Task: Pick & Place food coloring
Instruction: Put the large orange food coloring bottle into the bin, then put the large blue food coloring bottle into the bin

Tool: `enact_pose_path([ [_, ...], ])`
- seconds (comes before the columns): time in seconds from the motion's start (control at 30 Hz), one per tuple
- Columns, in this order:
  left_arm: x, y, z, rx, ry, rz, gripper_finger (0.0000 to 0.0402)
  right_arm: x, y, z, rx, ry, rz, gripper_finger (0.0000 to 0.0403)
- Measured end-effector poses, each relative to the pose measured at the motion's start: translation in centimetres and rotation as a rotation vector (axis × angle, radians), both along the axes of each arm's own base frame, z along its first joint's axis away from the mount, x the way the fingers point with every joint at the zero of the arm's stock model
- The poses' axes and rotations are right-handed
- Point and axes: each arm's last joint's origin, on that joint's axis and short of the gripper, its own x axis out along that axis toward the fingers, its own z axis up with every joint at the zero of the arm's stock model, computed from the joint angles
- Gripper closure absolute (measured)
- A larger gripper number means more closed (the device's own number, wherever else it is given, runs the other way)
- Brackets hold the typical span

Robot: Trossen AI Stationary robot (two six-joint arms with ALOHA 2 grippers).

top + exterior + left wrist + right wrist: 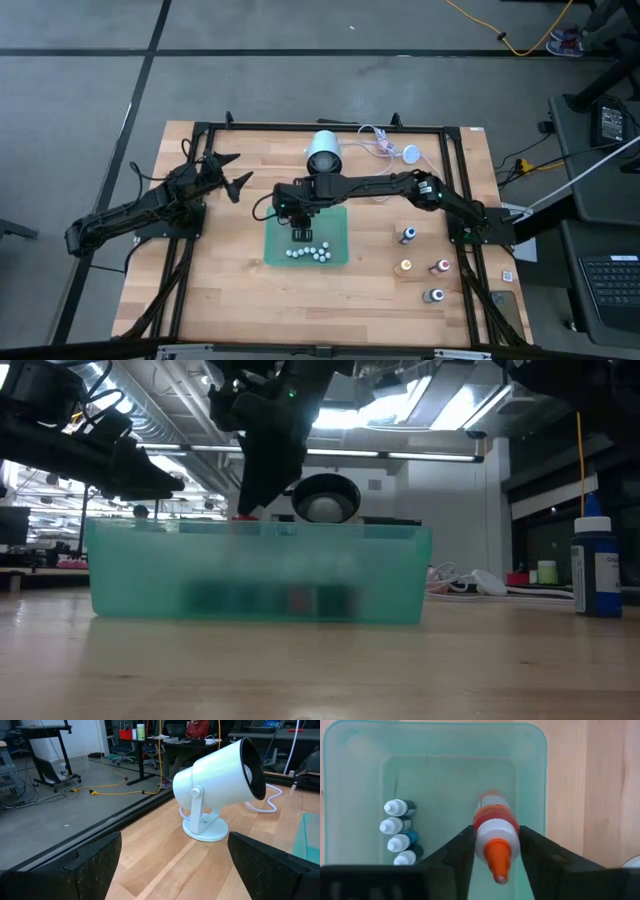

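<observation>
My right gripper (496, 847) hangs over the teal tray (338, 222) at mid-table, shut on a red food coloring bottle (492, 812) with a white collar and orange nozzle. Several small bottles (397, 832) stand side by side on the tray floor, near one end wall. In the low view the gripper (258, 495) stands just above the tray's rim (255, 528). More bottles stand on the table's right side: blue (407, 235), orange (405, 266), red (440, 266) and grey (435, 295). My left gripper (228, 175) waits open at the table's left. My right gripper pinches the red bottle by its white collar (496, 831), just below the orange nozzle, between the two fingers (462, 847). The fingers come from above, pointing down. The bottle hangs roughly upright, nozzle up, over the tray's inside; whether its base touches the floor cannot be told.
A white lamp-like device (325, 152) sits on its round base at the far middle of the table, its white cable (385, 148) trailing to the right. It shows in the left wrist view (220, 785). Bare wood lies near the front edge (230, 290).
</observation>
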Motion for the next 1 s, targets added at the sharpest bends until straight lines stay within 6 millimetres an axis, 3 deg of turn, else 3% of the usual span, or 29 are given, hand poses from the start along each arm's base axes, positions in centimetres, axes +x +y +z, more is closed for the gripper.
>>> enact_pose_path([
  [0.2, 0.0, 0.0, 0.0, 0.000, 0.000, 0.000, 0.0041, 0.0, 0.0, 0.0, 0.001, 0.000, -0.002, 0.0195],
  [0.67, 0.0, 0.0, 0.0, 0.000, 0.000, 0.000, 0.0041, -0.2, -0.2, 0.6, -0.049, -0.012, -0.030, 0.0190],
  [1.0, 0.0, 0.0, 0.0, 0.000, 0.000, 0.000, 0.0041, -1.7, 1.1, 2.4, -0.036, 0.017, -0.067, 0.0113],
])
